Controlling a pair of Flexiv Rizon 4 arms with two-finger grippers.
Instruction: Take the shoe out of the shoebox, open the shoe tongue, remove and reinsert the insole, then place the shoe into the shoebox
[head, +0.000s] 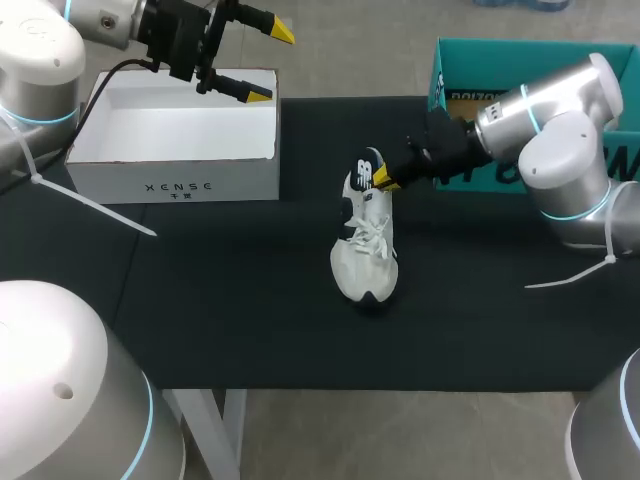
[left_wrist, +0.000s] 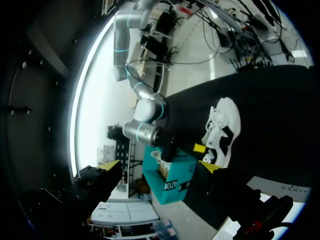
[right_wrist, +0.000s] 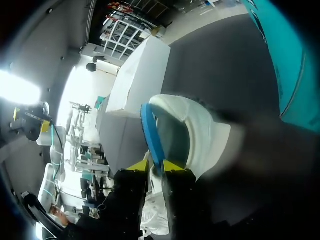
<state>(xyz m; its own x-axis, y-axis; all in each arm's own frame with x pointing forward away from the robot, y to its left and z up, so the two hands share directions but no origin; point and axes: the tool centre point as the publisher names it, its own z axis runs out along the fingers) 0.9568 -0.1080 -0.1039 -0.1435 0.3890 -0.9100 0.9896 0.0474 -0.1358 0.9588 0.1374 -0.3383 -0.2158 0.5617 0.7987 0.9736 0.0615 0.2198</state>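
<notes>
White lace-up sneaker (head: 366, 240) is out of the box, sole down on the black table cover (head: 250, 300), roughly mid-table. Heel faces the far edge, toe the near edge.

Right gripper (head: 385, 180) is at the heel opening. In the right wrist view its 2 yellow tips are pressed close together, pinching the edge of a thin blue insole (right_wrist: 151, 132) from both sides. The insole stands up out of the heel cup; can't tell how much of it is left inside the shoe.

Left gripper (head: 266, 62) hangs over the far right corner of the open white cardboard shoebox (head: 175, 185), jaws wide apart, holding nothing. The white box sits left of the shoe, well apart from it.

1 open teal cardboard box (head: 455, 70) sits at the far right, behind the right arm.
</notes>
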